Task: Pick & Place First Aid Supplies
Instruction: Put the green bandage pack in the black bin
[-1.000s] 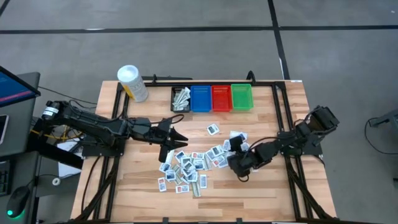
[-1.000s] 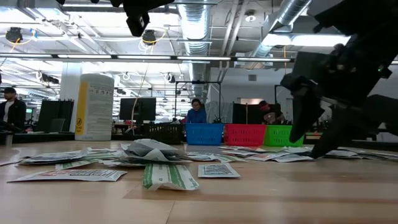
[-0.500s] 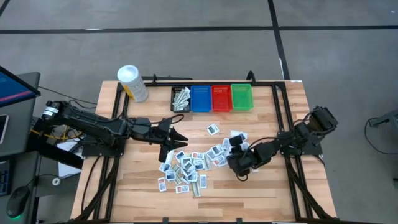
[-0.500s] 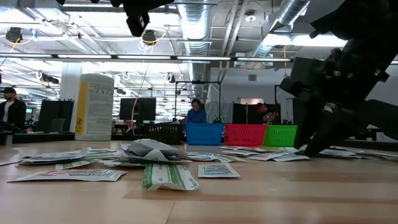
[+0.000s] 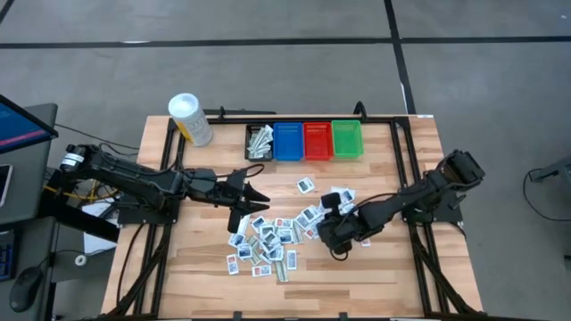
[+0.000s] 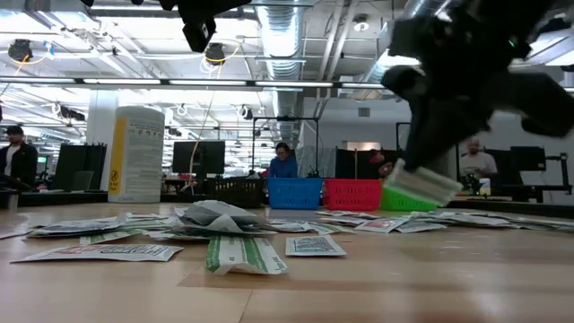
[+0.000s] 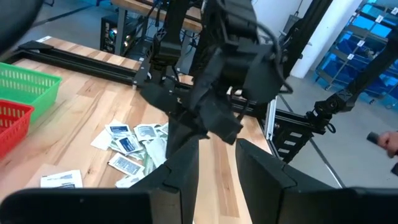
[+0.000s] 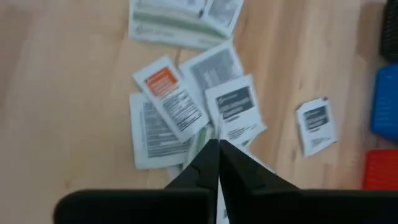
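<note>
Several first aid supplies [image 5: 268, 241], small flat white packets, lie scattered on the wooden table's middle [image 6: 224, 235]. My right gripper [image 5: 331, 235] stands over the pile's right edge, shut on a white packet with green stripes [image 6: 421, 184]. My left gripper [image 5: 256, 203] hovers at the pile's left far side, open with nothing between its fingers [image 7: 216, 171]. Along the far edge stand a black bin [image 5: 260, 141] with a few packets in it, a blue bin [image 5: 288, 140], a red bin [image 5: 318, 140] and a green bin [image 5: 346, 138]. My right gripper pinches the green-striped packet between its two shut fingers by an edge [image 8: 200, 142]. The fingers come from above, pointing down at a slant. The packet [image 6: 421, 184] hangs tilted below the fingers, clear of the table.
A white tub with a yellow label [image 5: 189, 118] stands at the far left corner. Black frame rails [image 5: 401, 160] run along the table's sides. Bare wood lies at the near edge [image 5: 357, 285]. People show in the room beyond the table [image 6: 283, 160].
My right gripper has shut on a green-striped packet at the pile's right edge, then risen and shifted a little toward the table's left. The packet has come off the table and now hangs clear below the fingers.
</note>
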